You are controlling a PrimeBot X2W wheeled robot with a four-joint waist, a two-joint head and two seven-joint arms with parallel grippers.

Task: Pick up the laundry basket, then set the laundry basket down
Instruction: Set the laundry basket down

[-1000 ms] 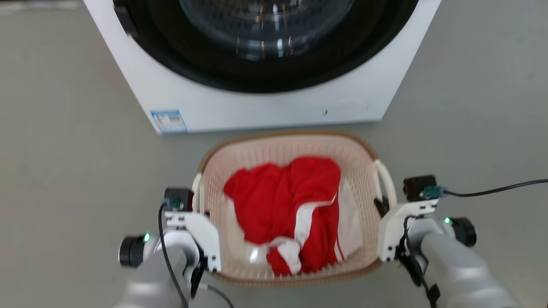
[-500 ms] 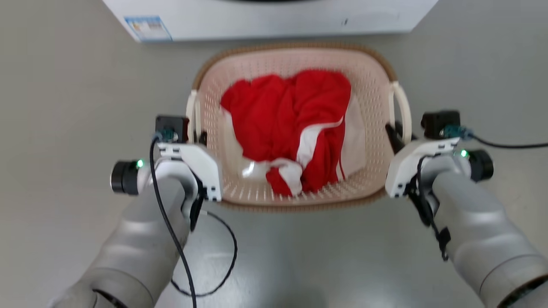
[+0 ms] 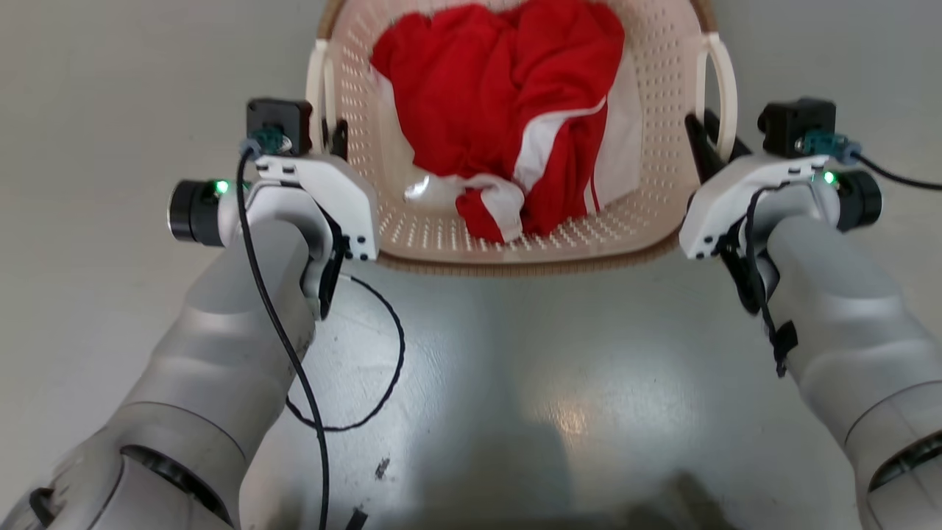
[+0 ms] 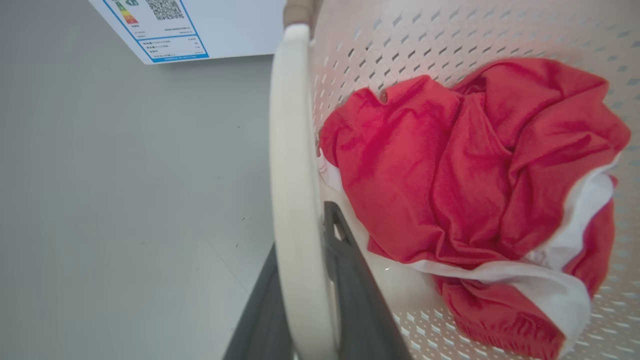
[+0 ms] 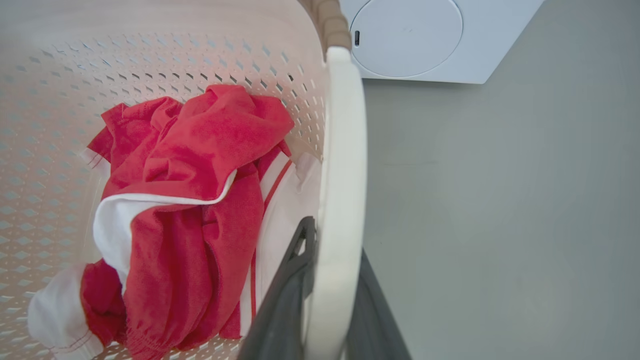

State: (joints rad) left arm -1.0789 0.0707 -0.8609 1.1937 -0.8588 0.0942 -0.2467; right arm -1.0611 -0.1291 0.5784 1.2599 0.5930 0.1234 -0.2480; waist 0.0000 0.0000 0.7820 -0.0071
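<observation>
Both jaws grip the laundry basket, its far rim cropped.

Both arms reach forward from the lower corners of the head view, the pale left forearm and right forearm roughly mirrored and angled slightly inward. Each white wrist carries a small lit green light. The left gripper has its two dark fingers pressed on either side of one side handle of the laundry basket. The right gripper clamps the opposite handle likewise, its fingers pointing away from the body.
</observation>
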